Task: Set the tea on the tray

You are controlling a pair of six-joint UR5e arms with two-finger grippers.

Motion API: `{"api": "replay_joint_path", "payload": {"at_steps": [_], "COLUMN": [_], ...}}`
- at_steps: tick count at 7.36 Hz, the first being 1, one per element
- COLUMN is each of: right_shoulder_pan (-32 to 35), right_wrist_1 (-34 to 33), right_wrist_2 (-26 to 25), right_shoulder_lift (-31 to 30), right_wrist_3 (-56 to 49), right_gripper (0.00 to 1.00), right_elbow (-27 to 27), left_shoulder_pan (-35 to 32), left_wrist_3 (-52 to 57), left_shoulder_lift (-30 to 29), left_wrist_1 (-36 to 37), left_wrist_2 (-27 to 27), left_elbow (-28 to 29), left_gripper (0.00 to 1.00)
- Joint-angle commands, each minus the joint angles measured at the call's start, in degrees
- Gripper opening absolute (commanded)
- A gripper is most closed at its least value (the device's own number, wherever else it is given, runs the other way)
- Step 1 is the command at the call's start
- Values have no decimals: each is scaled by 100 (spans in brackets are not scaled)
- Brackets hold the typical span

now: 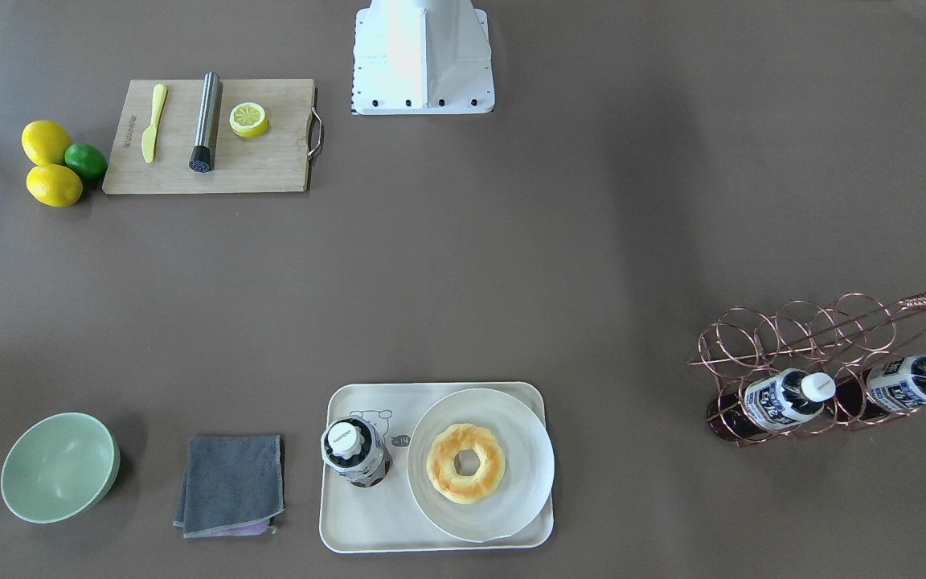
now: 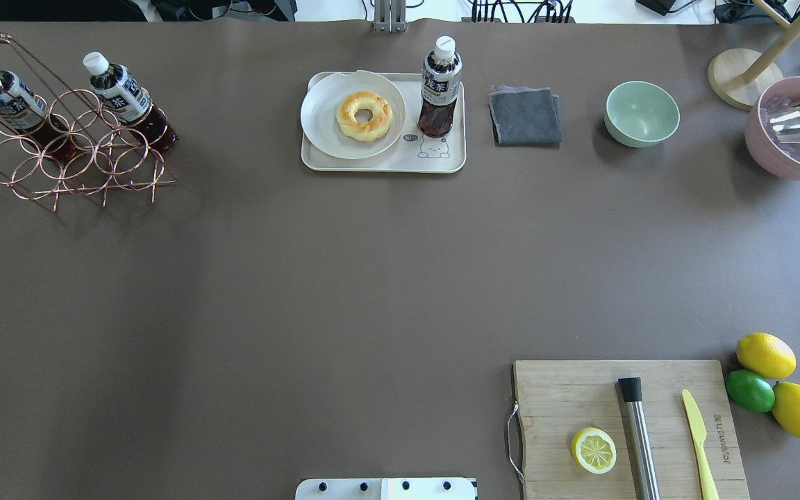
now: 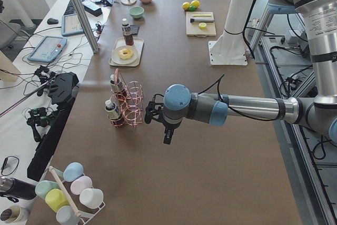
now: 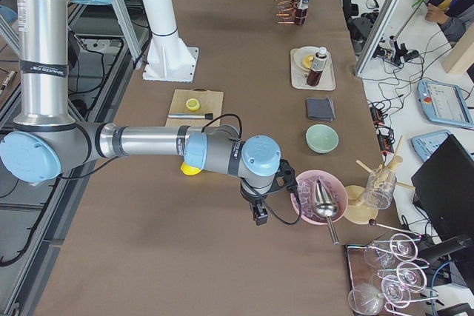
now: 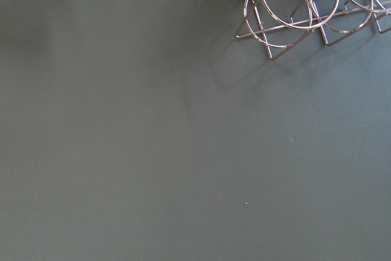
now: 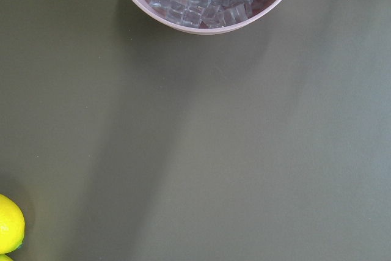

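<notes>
One tea bottle (image 1: 354, 454) with a white cap and a blue-and-white label stands upright on the cream tray (image 1: 366, 531), beside the bear drawing. It also shows in the overhead view (image 2: 439, 90) on the tray (image 2: 386, 165). Two alike bottles (image 2: 7, 97) (image 2: 126, 94) stand in a copper wire rack (image 2: 73, 163). My left gripper (image 3: 167, 135) hangs over bare table near the rack, apart from it. My right gripper (image 4: 261, 216) hangs near a pink ice bowl (image 4: 318, 196). I cannot tell whether either gripper is open or shut; nothing shows in them.
A white plate (image 2: 320, 114) with a doughnut (image 2: 364, 115) fills the tray's other half. A grey cloth (image 2: 525, 116) and a green bowl (image 2: 642, 113) lie beside the tray. A wooden cutting board (image 2: 567, 389) holds a half lemon, a metal rod and a knife, with lemons and a lime (image 2: 751, 390) beside it.
</notes>
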Motion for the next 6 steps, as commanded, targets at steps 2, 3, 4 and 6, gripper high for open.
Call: {"api": "replay_joint_path", "payload": {"at_steps": [2,3,4,6], "right_shoulder_pan": [22,22,22,22], "right_wrist_1": [97,98,106,115], "right_wrist_2": [-489,-499,-534,-534], "right_shoulder_lift": [54,27,27,1], "right_wrist_3": [-4,-4,-4,22], "right_gripper": [100,100,100,100], "right_elbow": [44,44,53,166], "left_shoulder_pan": [-298,-482,-979,-1045], "left_wrist_3": [518,519,527,754], "left_shoulder_lift": [-145,-172,-154,-84], "left_wrist_1": [852,854,820,828], "left_wrist_2": [57,205,642,655], "left_elbow": [-144,-275,-520,-723], "left_gripper": [97,97,97,97]}}
